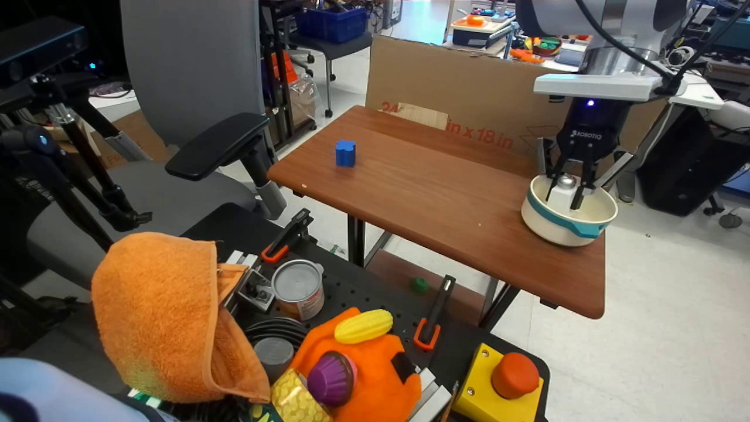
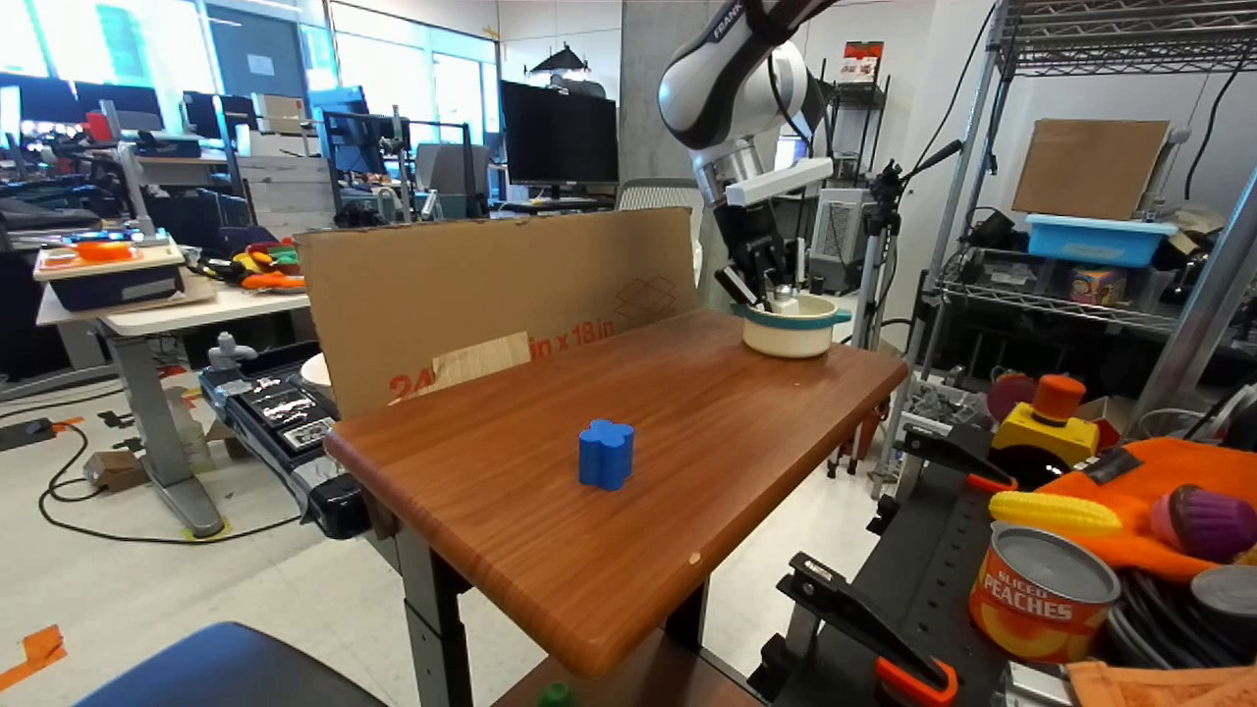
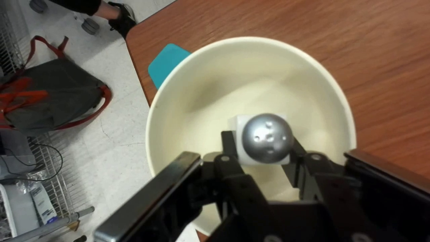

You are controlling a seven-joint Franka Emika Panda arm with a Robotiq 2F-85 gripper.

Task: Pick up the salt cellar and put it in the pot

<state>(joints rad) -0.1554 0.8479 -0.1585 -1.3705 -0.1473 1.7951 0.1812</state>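
Note:
The salt cellar [image 3: 267,138], a small white square-bodied shaker with a rounded silver cap, stands upright between my gripper's [image 3: 262,148] two black fingers. They press on it from both sides. The pot [image 3: 249,42], cream with a teal rim and handles, lies directly under it. In an exterior view, the fingertips [image 1: 563,198] and the shaker's lower part are inside the pot [image 1: 548,224], below its rim. The pot [image 2: 789,339] and the shaker [image 2: 785,302] also show in another exterior view. I cannot tell whether the shaker's base touches the pot's floor.
The pot sits near one end of the brown table [image 1: 433,193]. A blue flower-shaped block [image 1: 345,153] stands towards the table's opposite end. A cardboard sheet [image 2: 491,285] stands along one long side. A black side surface holds a can [image 2: 1043,594] and a towel [image 1: 158,310].

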